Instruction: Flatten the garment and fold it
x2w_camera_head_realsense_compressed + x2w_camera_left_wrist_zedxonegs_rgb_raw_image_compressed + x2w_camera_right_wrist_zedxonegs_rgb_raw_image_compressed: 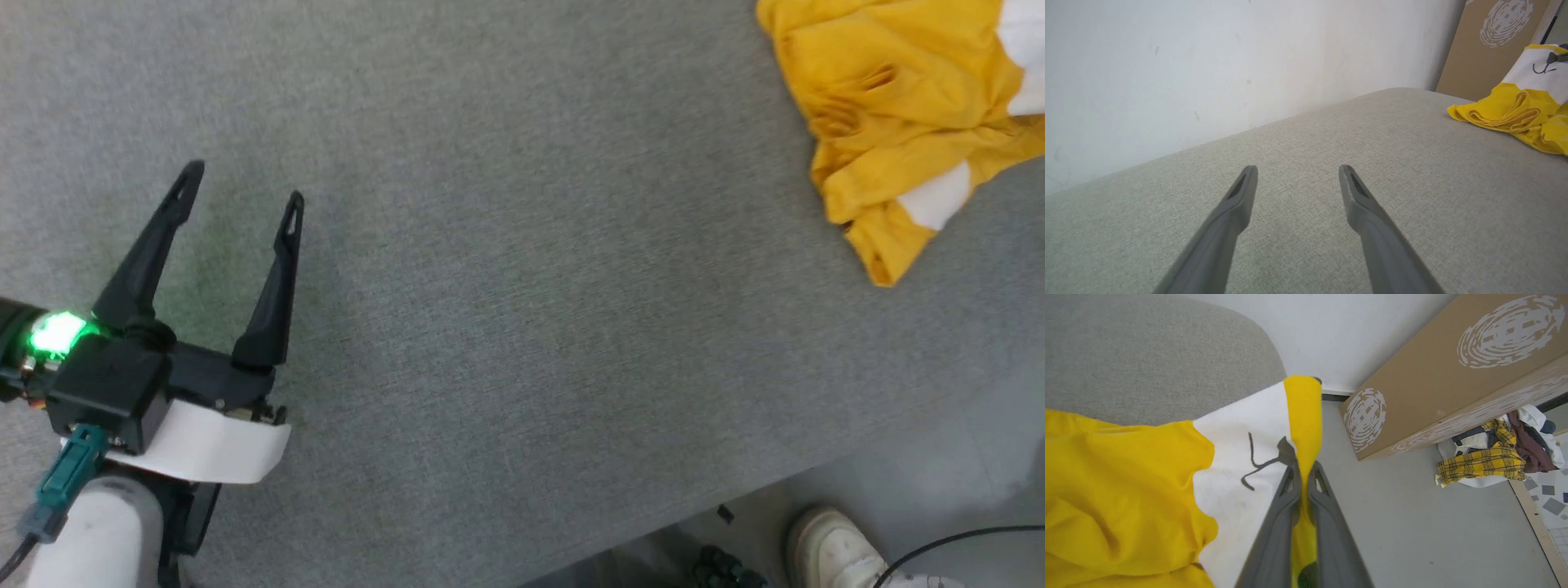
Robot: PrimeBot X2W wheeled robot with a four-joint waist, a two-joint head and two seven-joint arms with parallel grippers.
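Observation:
The yellow T-shirt (890, 98) lies bunched at the far right of the grey table (522, 286), with white patches showing. My left gripper (241, 184) hovers open over bare cloth at the left, well apart from the shirt. From the left wrist the gripper (1298, 169) is open and the T-shirt (1515, 110) sits crumpled at the far right. The right gripper (1303, 467) is shut on a yellow fold of the T-shirt (1126, 477), lifting a white patch with a black line mark above the table's edge.
A person's white shoe (833, 551) and a black cable (963, 543) are on the floor past the table's near-right edge. A brown cardboard box (1453, 367) leans by the wall, with a heap of clothes (1494, 457) on the floor beside it.

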